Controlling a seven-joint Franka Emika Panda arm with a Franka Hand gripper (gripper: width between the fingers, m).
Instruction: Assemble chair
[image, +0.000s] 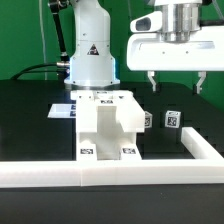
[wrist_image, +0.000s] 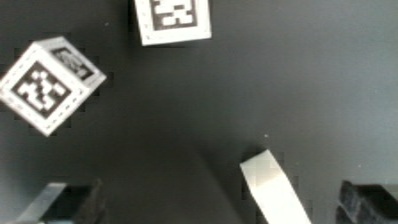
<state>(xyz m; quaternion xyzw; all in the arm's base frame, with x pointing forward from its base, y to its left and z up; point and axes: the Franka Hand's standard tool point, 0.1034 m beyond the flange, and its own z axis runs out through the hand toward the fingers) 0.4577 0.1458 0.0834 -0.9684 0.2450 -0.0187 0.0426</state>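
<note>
**A:** Where is the chair sitting?

**B:** The chair (image: 108, 125) is standing on the dark table (image: 30, 135), about the middle of the exterior view. It is showing as a chunky white block with black-and-white tags on its top and front. A long white rail (image: 50, 172) is running along the front of the table just before it and turning back on the exterior view's right. I cannot tell whether the two are touching.

**A:** And the gripper?

**B:** The gripper (image: 175, 84) is hanging in the air toward the exterior view's right, higher than the chair and apart from it. Its jaws are standing wide apart and are gripping nothing.

**A:** What is lying below it?

**B:** A near block (image: 148, 118) is sitting just beside the chair, and an outer block (image: 172, 120) is sitting near it, farther to the exterior view's right. Both are small, white and tagged. The wrist view is showing two tagged blocks on the table, plus a pale strip (wrist_image: 267, 185) between the fingers (wrist_image: 63, 200) that I cannot identify.

**A:** Anything else?

**B:** The marker board (image: 60, 110) is lying flat behind the chair, on the exterior view's left.
</note>
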